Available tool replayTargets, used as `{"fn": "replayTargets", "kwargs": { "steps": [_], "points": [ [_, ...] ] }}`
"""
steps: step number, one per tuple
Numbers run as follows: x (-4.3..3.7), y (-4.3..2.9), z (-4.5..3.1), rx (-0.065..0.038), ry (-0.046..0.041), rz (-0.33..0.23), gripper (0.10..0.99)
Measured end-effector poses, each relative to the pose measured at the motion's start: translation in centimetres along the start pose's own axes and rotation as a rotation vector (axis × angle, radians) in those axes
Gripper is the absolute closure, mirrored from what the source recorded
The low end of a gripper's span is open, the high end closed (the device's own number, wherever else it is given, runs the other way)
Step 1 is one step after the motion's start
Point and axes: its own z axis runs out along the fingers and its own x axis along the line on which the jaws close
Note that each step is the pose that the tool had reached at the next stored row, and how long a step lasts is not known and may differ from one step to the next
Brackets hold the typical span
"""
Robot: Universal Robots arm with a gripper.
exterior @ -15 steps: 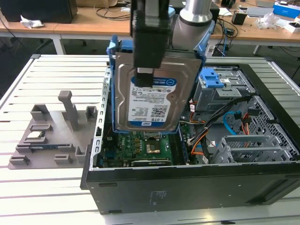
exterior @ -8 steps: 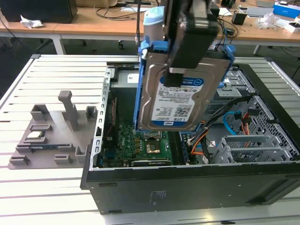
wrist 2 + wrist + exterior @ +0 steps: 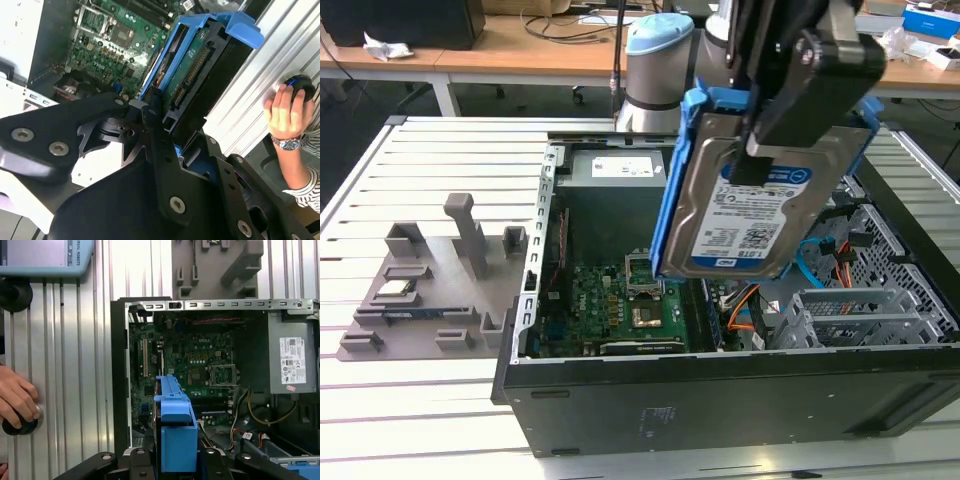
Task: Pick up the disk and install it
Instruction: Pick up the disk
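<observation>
My gripper is shut on the disk and holds it tilted in the air above the open computer case. The disk is a silver hard drive with a white and blue label, edged by a bright blue plastic frame. It hangs over the middle of the case, above the motherboard and beside the metal drive cage. In the second wrist view the disk shows edge-on, clamped between the black fingers. In the first wrist view its blue frame points toward the case interior.
A grey fixture plate with upright posts lies on the slatted table at the exterior view's left. A grey power supply sits in a corner of the case, with loose cables nearby. A person's hand rests on a round button on the table.
</observation>
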Motion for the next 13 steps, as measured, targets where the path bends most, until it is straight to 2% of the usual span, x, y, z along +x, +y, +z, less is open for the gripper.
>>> {"fn": "replayTargets", "kwargs": {
  "steps": [4,5,7,9,10,13],
  "points": [
    [-0.06,-1.69,-0.06,-0.001,0.0001,0.0,0.722],
    [-0.09,-2.39,-0.08,-0.002,0.0001,0.0,0.722],
    [-0.11,-3.08,-0.1,-0.002,0.0,0.0,0.722],
    [-0.14,-4.14,-0.14,-0.003,0.0001,0.0,0.722],
    [-0.17,-4.88,-0.16,-0.003,0.0001,0.0,0.722],
    [-0.22,-6.34,-0.2,-0.004,0.0,0.0,0.722]
  ]
}}
